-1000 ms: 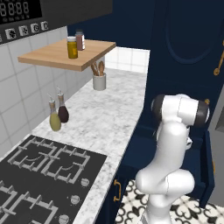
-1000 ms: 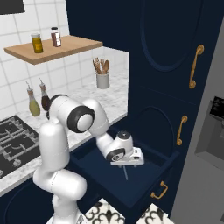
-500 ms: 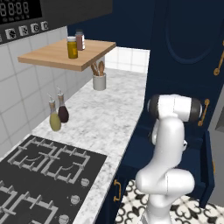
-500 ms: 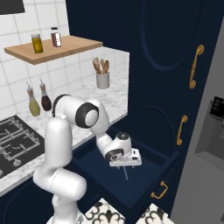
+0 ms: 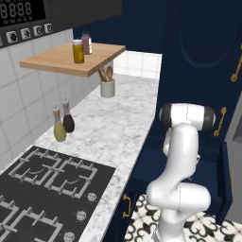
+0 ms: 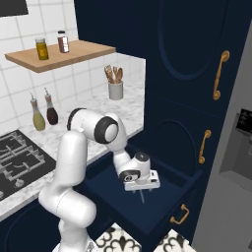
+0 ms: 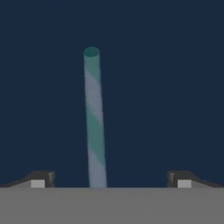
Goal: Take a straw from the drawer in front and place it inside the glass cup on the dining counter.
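1. Tall navy cabinet front (image 6: 192, 54), brass handles; its top runs out of the right base view.
2. Marble counter (image 5: 124, 118), white-grey, running along the tiled wall; its far end meets the navy cabinet.
3. Black gas hob (image 5: 45, 189) set in the counter; its near and left parts are cut off by the edge of the left base view.
4. Open drawer (image 6: 170, 204), navy inside and out, pulled out below the counter edge. My own arm hides part of its left interior.
5. Wooden shelf (image 6: 61, 55) on the tiled wall, carrying two jars (image 6: 42, 48), one yellow and one dark; labels too small to read.
6. Grey utensil pot (image 6: 115, 90) on the counter near the wall, wooden handles sticking up; individual tools hard to tell apart.
7. Two small bottles (image 5: 64, 124), one yellowish and one dark, side by side on the counter near the hob.
8. My fingers (image 7: 111, 179), spread wide and gripping nothing, lowered into the drawer. Just the two dark tips show in the hand view, one at each lower corner.
9. Straw (image 7: 94, 118), green-and-pale striped, lying on the drawer floor. It sits between my fingers, nearer the left one, touching neither. Its lower end is cut off at the bottom of the hand view; in the right base view it is a thin pale line under my hand.
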Robot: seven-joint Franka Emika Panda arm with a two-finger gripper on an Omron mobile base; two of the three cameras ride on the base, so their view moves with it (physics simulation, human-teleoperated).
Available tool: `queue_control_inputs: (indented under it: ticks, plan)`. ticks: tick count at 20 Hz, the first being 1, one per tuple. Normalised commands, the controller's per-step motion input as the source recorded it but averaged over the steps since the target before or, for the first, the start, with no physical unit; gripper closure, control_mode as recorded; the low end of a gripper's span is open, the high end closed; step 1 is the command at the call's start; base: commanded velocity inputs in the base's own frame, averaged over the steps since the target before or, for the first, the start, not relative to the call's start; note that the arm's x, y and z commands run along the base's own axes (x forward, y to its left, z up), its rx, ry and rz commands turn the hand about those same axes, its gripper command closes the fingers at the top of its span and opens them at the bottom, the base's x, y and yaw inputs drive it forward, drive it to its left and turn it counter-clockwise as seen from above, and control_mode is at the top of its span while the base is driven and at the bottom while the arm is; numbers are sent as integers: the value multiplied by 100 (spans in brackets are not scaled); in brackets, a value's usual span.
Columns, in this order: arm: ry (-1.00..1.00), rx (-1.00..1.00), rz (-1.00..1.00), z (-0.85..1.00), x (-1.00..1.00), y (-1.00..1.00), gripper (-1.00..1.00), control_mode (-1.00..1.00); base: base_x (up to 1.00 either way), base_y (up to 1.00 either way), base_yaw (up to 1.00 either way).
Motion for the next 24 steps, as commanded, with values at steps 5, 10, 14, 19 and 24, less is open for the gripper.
queue_control_inputs:
  ticks: [5,10,14,19,24]
  plan:
    - [0,0,6,-55,6,1,-100,-100,0,0,0]
    - [0,0,5,-61,2,7,100,-100,0,0,0]
    - [-1,0,3,-50,0,7,100,-100,0,0,0]
    - [-7,0,0,-22,0,21,100,-100,0,0,0]
    - [0,0,1,-1,0,30,100,-100,0,0,0]
